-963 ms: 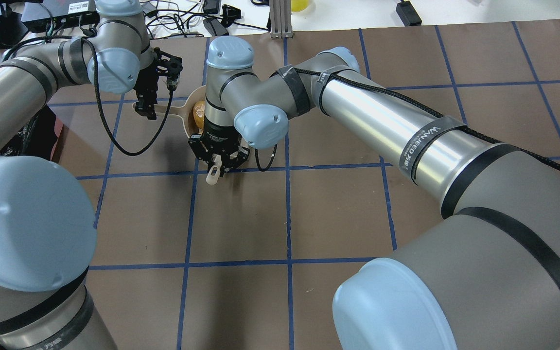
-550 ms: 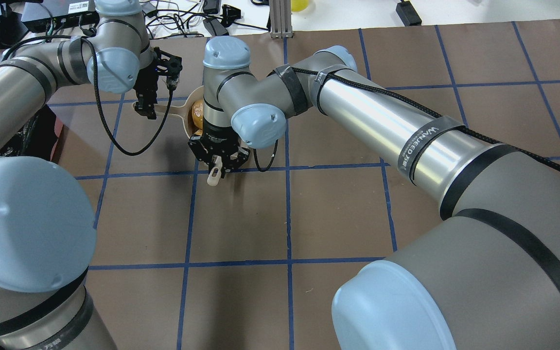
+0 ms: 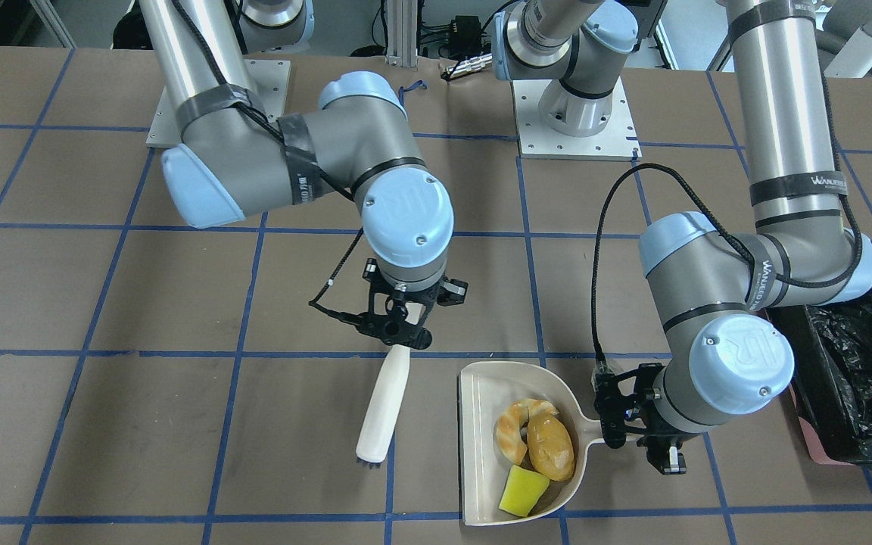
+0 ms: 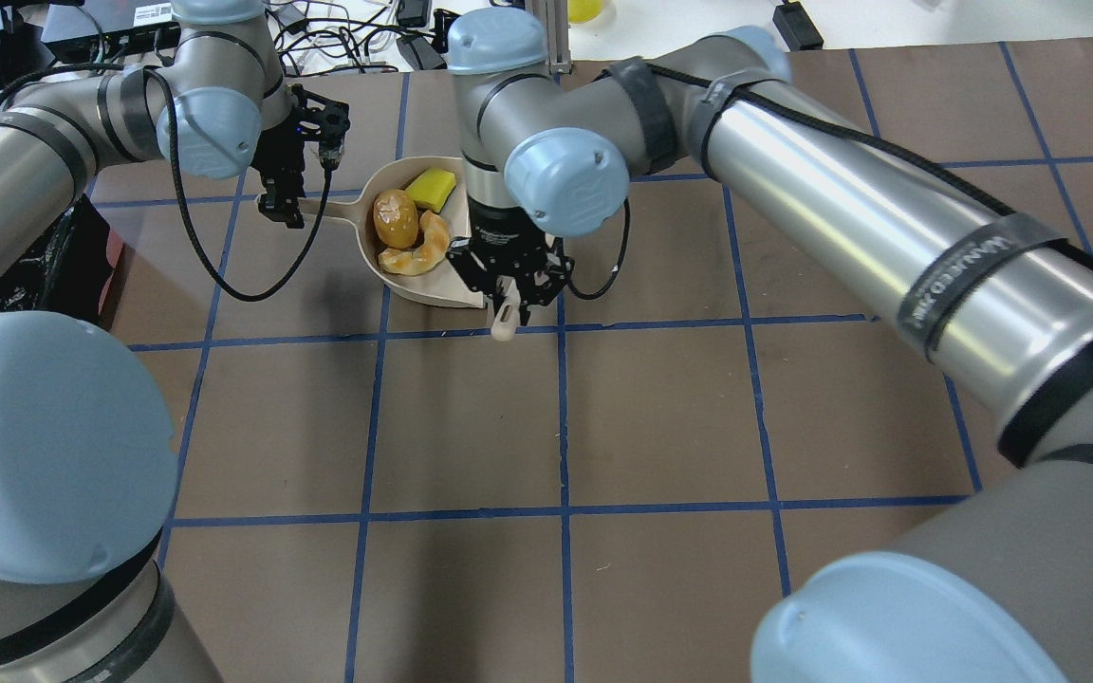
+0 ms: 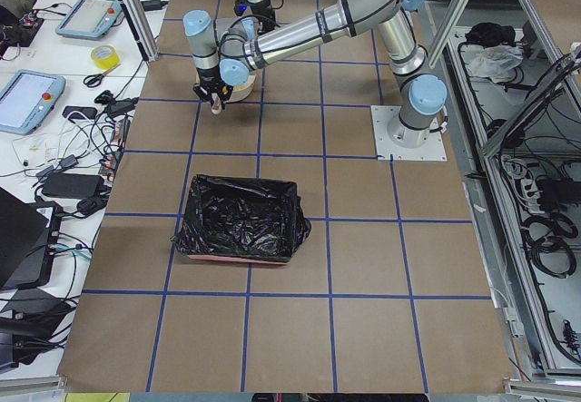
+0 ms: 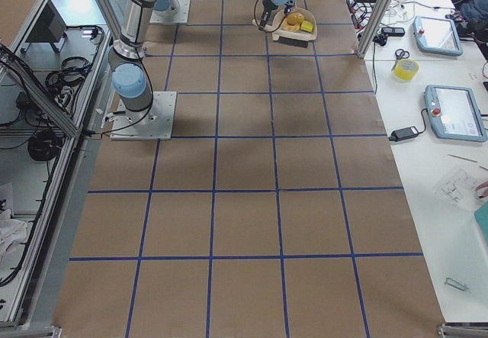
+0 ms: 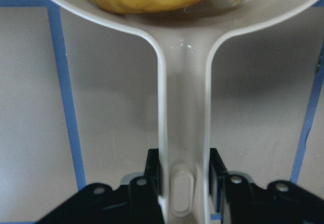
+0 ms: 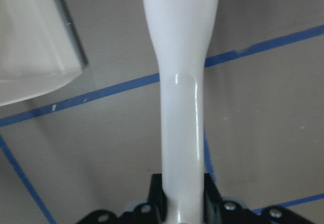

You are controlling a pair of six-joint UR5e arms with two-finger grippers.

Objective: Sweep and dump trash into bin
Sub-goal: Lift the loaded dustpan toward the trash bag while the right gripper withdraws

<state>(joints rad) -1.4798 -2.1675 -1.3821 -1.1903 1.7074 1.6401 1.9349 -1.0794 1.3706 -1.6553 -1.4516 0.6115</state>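
Observation:
The beige dustpan [image 3: 481,401] lies on the table and holds all three trash pieces: the croissant [image 3: 513,435], the potato-shaped lump [image 3: 551,448] and the yellow sponge wedge [image 3: 523,490]. My left gripper [image 3: 633,437] is shut on the dustpan's handle [image 7: 185,128]. My right gripper [image 3: 400,327] is shut on the white brush [image 3: 383,401], which stands just beside the pan's open edge [image 8: 30,47]. In the overhead view the pan [image 4: 437,286] sits between the left gripper [image 4: 281,204] and the right gripper [image 4: 509,296]. The black-lined bin [image 3: 860,378] stands beyond the left arm.
The bin [image 5: 241,219] sits on the brown gridded table toward the robot's left end. Cables, tablets and a tape roll [image 5: 103,56] lie on the white bench past the far table edge. Two arm base plates [image 3: 572,113] are bolted at the robot's side.
My right arm has moved to the right with the brush, off the dustpan, so the three trash pieces in the pan now show. The left gripper still holds the handle.

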